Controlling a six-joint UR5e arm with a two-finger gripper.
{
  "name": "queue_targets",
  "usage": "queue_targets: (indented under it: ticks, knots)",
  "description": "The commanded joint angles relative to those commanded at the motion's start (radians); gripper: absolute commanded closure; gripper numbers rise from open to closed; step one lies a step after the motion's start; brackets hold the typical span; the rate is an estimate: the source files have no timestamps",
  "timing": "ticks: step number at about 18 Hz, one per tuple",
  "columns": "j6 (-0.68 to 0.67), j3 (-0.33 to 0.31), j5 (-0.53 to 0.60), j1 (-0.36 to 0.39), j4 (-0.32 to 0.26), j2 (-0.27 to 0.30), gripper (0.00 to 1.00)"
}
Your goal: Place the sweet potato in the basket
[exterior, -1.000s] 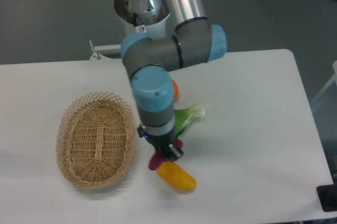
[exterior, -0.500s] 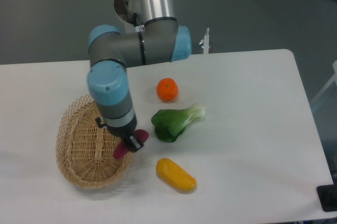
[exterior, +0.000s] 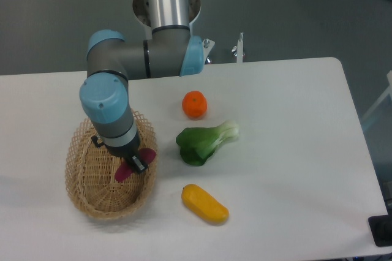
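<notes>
At lower left of the frame, the end effector (exterior: 135,164) is clamped on the sweet potato (exterior: 127,167), holding it over the basket (exterior: 82,184) interior, apparently so it can drop inside.

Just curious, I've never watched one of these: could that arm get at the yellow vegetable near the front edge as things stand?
Probably not right now. The yellow vegetable lies in the open with nothing over it, but the gripper is over the basket with its fingers shut on the sweet potato, which it would have to release first.
</notes>
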Motion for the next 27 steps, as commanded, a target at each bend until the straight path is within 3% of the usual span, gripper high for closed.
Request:
queue_targets:
  ticks: [3, 7, 9, 10, 12, 14, 18, 22, 27]
  knots:
    - [0.0, -0.017, 0.0, -0.012, -0.002, -0.012, 0.64]
    - [0.002, -0.06, -0.003, -0.031, -0.002, -0.002, 0.49]
    - [0.005, -0.081, -0.002, -0.037, 0.0, 0.012, 0.3]
    - [0.005, -0.077, -0.003, -0.035, -0.003, 0.017, 0.12]
    - [0.002, -0.063, -0.002, -0.032, -0.005, 0.02, 0.0]
    - [0.006, -0.049, -0.002, -0.014, -0.005, 0.023, 0.0]
    - [0.029, -0.041, -0.002, 0.095, -0.009, 0.055, 0.0]
    - [0.118, -0.018, 0.009, 0.165, -0.011, 0.055, 0.0]
    - [0.196, 0.06, 0.0, 0.262, -0.014, 0.034, 0.0]
